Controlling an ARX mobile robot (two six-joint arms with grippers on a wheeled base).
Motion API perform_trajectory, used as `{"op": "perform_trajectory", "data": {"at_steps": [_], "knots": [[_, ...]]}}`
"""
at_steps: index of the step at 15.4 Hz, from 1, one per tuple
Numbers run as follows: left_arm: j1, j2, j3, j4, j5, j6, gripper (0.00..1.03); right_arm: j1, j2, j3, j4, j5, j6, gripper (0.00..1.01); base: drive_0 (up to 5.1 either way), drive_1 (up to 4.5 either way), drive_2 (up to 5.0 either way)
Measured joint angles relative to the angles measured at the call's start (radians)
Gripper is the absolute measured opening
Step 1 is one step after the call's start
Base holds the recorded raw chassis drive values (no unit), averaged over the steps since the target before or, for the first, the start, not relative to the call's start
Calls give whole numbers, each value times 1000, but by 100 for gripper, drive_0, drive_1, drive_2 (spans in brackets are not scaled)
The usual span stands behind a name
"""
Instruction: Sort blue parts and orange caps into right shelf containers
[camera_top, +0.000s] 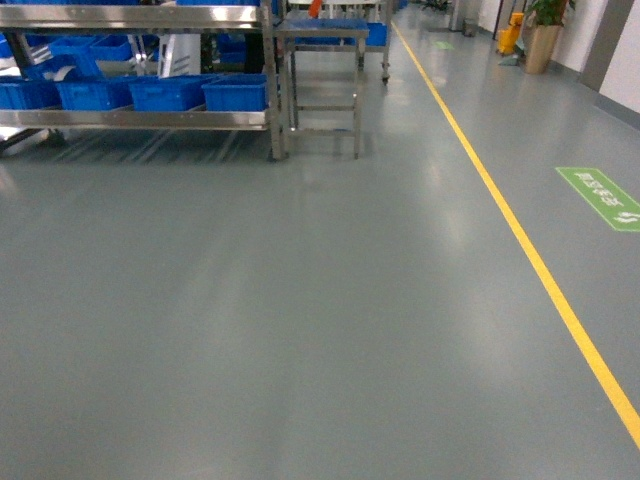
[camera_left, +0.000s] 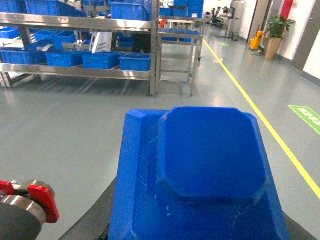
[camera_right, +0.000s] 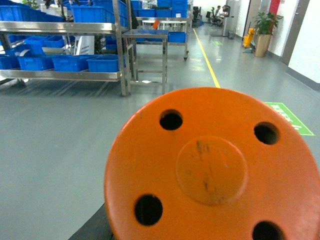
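A blue part (camera_left: 210, 150) fills the left wrist view, held up off the floor. My left gripper (camera_left: 197, 236) is shut on it, and only a dark finger (camera_left: 95, 220) shows beside it. An orange cap (camera_right: 210, 170), a round face with several holes, fills the right wrist view. My right gripper (camera_right: 200, 237) is shut on it, its jaws hidden behind the cap. Blue containers (camera_top: 235, 93) stand in a row on a steel shelf (camera_top: 140, 118) far ahead at the left, also seen as containers (camera_left: 135, 61) and containers (camera_right: 102, 63). Neither gripper shows in the head view.
Grey floor stretches ahead. A steel step table (camera_top: 322, 35) stands right of the shelf. A yellow line (camera_top: 520, 230) runs along the floor on the right, with a green floor sign (camera_top: 600, 197) beyond it. A potted plant (camera_top: 543, 45) stands at the far right. A red knob (camera_left: 42, 197) sits low left.
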Motion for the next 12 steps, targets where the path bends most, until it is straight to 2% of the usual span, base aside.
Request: {"op": "perform_trajectory", "data": {"at_steps": [4,12], "knots": [[-2,0,0,0,4,0,43,0,0,0,0,3,0,46,-75,-75,-75],[-2,0,0,0,1,0,43,0,0,0,0,1,0,46,0,428,-429]]}}
